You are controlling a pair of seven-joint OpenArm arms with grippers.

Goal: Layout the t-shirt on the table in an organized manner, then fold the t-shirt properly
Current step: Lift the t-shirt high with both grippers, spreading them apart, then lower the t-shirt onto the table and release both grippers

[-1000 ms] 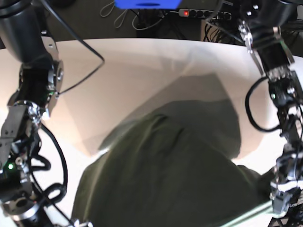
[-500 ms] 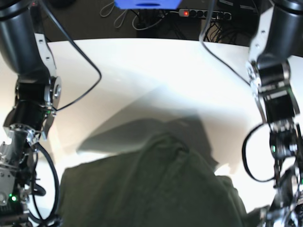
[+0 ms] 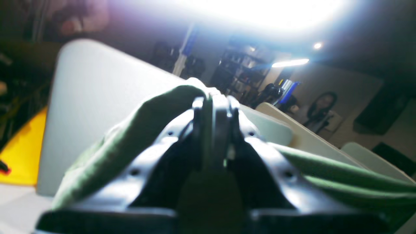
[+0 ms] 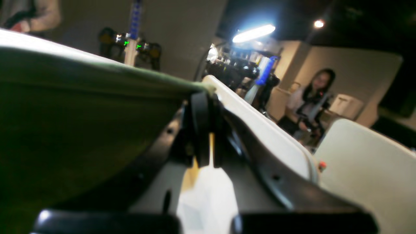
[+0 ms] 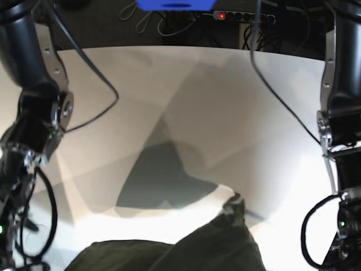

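Wrist views showed the left gripper [image 3: 213,107] and right gripper [image 4: 204,97] each clamped on the olive t-shirt's [image 5: 186,251] edge, its bulk hanging between them over the white table [image 5: 225,96].

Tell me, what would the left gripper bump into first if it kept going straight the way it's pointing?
Probably the white panel. The left gripper is shut on the t-shirt, and the white panel shows in the wrist view beyond its tips, though blur leaves depth uncertain.
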